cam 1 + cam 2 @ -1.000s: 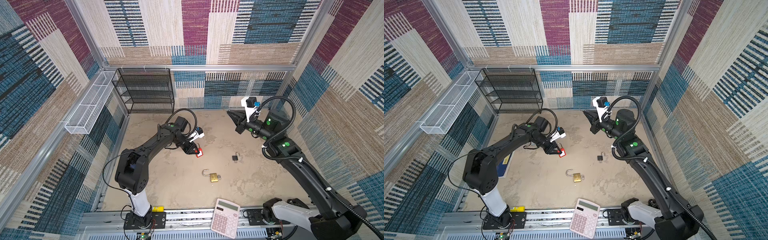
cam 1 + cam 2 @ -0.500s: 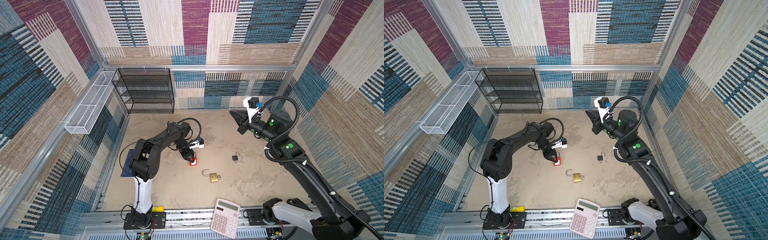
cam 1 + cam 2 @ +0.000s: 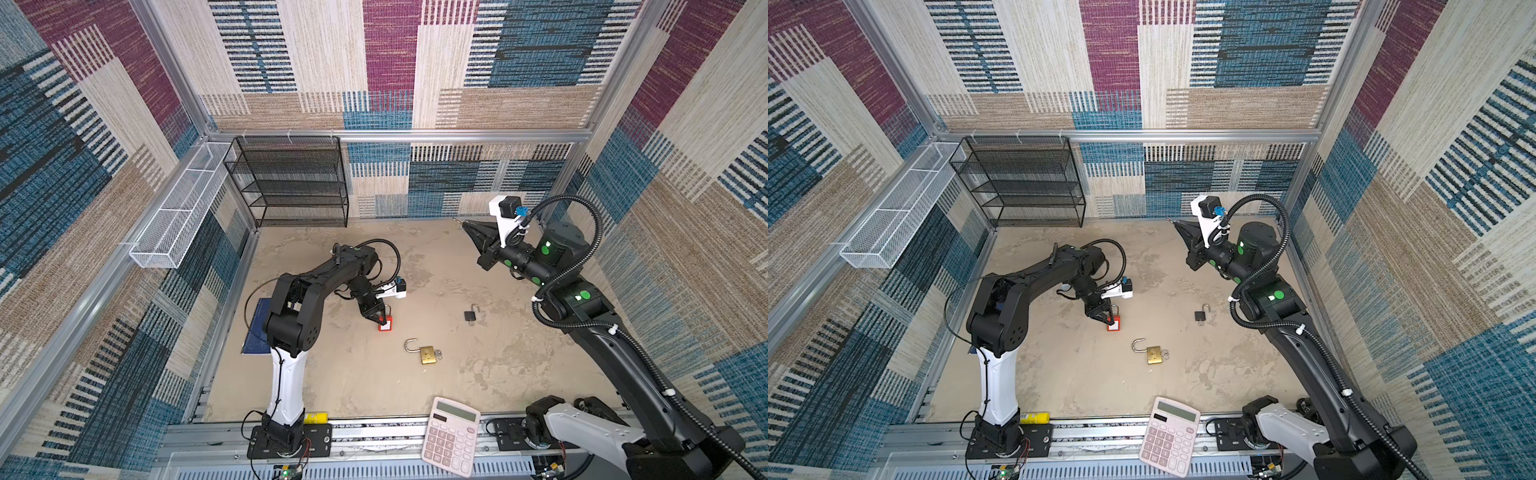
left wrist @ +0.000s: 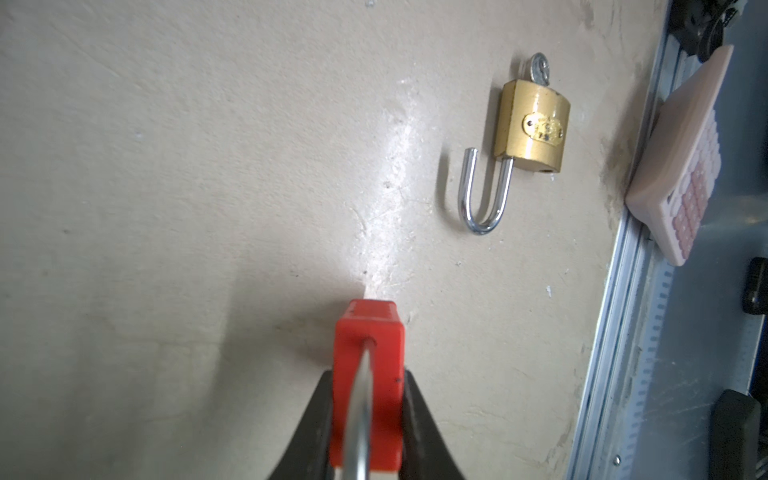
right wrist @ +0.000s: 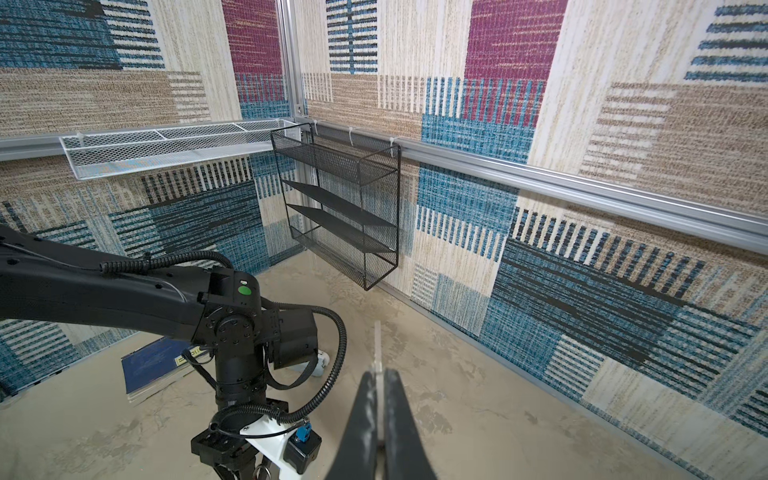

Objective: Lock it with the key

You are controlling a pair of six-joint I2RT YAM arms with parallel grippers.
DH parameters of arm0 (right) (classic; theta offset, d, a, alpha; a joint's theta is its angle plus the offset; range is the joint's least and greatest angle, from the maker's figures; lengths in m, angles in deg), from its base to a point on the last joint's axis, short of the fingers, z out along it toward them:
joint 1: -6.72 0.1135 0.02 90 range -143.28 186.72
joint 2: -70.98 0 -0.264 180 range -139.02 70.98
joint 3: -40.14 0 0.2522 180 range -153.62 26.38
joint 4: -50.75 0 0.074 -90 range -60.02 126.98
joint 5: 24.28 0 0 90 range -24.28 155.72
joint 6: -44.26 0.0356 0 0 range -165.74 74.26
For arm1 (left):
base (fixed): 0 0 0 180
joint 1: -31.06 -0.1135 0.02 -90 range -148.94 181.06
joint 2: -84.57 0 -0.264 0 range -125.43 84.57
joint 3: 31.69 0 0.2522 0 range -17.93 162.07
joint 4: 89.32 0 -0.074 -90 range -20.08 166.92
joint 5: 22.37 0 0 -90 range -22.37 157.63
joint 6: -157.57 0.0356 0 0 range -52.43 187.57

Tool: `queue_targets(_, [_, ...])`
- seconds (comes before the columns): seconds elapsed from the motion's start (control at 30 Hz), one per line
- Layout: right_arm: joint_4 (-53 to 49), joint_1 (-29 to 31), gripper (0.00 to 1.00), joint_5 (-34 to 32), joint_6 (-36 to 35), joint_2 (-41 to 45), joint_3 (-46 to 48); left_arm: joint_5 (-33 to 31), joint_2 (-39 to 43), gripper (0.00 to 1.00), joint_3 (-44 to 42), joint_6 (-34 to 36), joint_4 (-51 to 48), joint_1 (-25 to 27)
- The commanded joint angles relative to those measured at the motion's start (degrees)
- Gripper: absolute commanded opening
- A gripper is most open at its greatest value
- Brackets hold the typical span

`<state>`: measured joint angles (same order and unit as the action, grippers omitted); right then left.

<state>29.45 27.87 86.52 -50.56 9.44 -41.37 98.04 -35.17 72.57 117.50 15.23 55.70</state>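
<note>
- Left claw (image 3: 376, 319) is clamped on the sides of a red padlock (image 3: 385, 326). Over the last second its arm has lowered. Claw and lock have come down and a little toward the front of the desk (image 3: 353, 395), where the lock's body now seems to rest.
- Right claw (image 5: 380, 376) has hardly shifted. It is pinched tight on a key (image 5: 377, 349) whose blade pokes out past its tips, raised high and well apart from the left claw.
- My reading is that the lock is being braced low for the key, but the key has yet to come across. The left wrist view shows the lock from its top end, so the keyhole is hidden. I cannot tell whether its shackle is latched.
- Black mesh rack (image 3: 291, 183) hangs on the back wall, well beyond both claws, and nothing shows on its shelves.
- White wire basket (image 3: 178, 216) hangs on the side wall, well apart from the left claw, and nothing shows in it.
- Blue book (image 3: 255, 328) lies behind the left claw's arm.
- Calculator (image 3: 451, 440) lies at the desk's front edge, well apart from both claws.
- Brass padlock (image 4: 532, 124) lies near the left claw with its shackle open and what looks like a key in its base.
- Small black padlock (image 3: 471, 315) lies between the two claws, also with its shackle open.
</note>
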Motion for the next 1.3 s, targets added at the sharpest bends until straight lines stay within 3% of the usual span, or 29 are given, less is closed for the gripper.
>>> queue_targets(0.0, [0.5,0.0,0.00,-0.6,-0.4,0.4,0.2,1.3,-0.9,0.00,0.4,2.8,0.4,0.1])
queue_targets(0.4, [-0.5,0.0,0.00,-1.1,-0.8,0.7,-0.4,-0.9,-2.9,0.01,0.9,3.1,2.1,-0.4])
queue_targets(0.67, [-0.4,0.0,0.00,-0.8,-0.5,0.8,-0.4,-2.6,-2.7,0.25,1.7,1.7,4.1,-0.2])
queue_targets(0.97, [-0.3,0.0,0.00,-1.0,-0.4,0.5,-0.5,-7.5,-0.1,0.43,-0.6,0.9,9.5,0.2])
queue_targets(1.1, [-0.3,0.0,0.00,-0.8,-0.4,0.6,0.0,-8.5,1.4,0.59,-2.0,0.4,12.5,0.3])
queue_targets(1.27, [-0.5,0.0,0.00,-0.8,-0.2,0.8,0.2,-10.8,2.4,0.62,-2.5,-0.2,14.5,0.6])
